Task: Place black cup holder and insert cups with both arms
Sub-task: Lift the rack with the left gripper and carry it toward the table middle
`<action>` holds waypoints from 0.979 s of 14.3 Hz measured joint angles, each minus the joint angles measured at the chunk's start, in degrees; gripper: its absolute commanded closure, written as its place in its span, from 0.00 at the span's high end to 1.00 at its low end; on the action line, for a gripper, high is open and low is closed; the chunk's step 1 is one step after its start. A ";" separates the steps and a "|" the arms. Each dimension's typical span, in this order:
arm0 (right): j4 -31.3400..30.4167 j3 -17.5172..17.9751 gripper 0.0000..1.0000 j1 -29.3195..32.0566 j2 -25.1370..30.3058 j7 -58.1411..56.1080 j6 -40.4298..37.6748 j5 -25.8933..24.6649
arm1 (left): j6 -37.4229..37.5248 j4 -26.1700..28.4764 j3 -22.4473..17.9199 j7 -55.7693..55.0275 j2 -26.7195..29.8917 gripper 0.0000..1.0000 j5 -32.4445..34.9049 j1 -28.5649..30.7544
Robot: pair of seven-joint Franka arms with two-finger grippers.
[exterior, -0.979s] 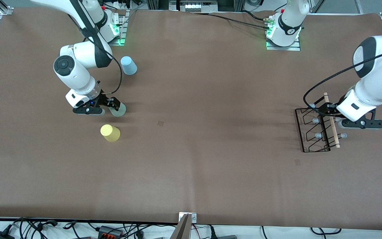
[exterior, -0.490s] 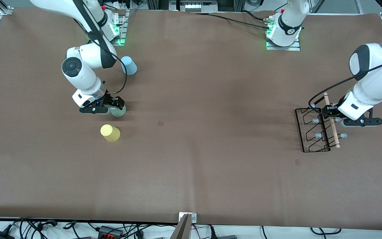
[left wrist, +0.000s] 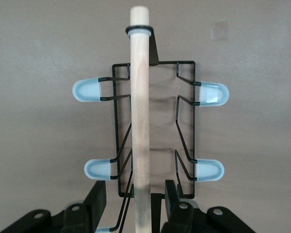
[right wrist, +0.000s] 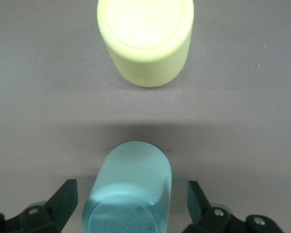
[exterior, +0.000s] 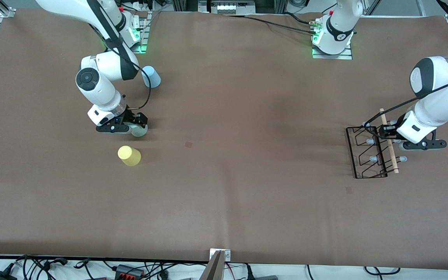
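The yellow cup (exterior: pixel 129 155) lies nearest the front camera. Just farther, the right gripper (exterior: pixel 124 128), fingers spread wide, straddles the light, slippery mint cup (right wrist: pixel 131 191). At the left arm's end, the left gripper (left wrist: pixel 136 204) brackets the stiff black cup holder (exterior: pixel 370 153) by its wooden handle (left wrist: pixel 139 121), the best grip; jaws not yet touching.

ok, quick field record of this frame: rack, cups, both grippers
rack: black cup holder on the table at the left arm's end, no cups on it
left gripper: down at the holder's wooden handle, jaws either side of the rod, gaps still showing
right gripper: low around the mint cup, jaws open, clear of it
yellow cup: nearer the front camera than the mint cup
blue cup: farther from it, near the right arm's base
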State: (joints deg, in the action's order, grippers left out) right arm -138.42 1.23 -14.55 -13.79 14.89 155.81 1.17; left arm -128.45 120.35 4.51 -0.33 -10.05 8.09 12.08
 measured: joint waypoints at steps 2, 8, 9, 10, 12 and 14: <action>-0.04 0.00 1.00 -0.08 -0.06 0.09 0.00 0.00 | -0.01 0.00 0.03 -0.04 -0.46 0.36 -0.01 0.00; -0.22 0.00 0.39 -0.28 -0.09 0.20 0.00 0.00 | -0.01 -0.01 0.35 -0.05 -0.51 0.07 -0.02 -0.09; -0.22 0.00 0.27 -0.32 -0.09 0.20 0.00 0.00 | -0.01 -0.01 0.34 -0.07 -0.51 0.04 -0.02 -0.09; -0.14 0.00 0.19 -0.34 0.09 0.20 -0.13 0.00 | -0.01 -0.01 0.35 -0.14 -0.51 0.02 -0.02 -0.09; -0.09 0.00 0.15 -0.35 0.18 0.20 -1.08 0.00 | -0.01 -0.02 0.36 -0.23 -0.51 0.01 -0.02 -0.09; 0.37 -0.02 0.15 -0.35 0.68 0.20 -3.14 -0.06 | -0.01 -0.13 0.38 -0.31 -0.52 0.01 -0.02 -0.09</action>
State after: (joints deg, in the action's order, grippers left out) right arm -138.05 1.21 -14.89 -13.11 15.09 152.67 1.11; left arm -128.46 120.22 4.89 -0.64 -10.56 8.07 11.99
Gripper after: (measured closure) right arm 0.330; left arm 0.837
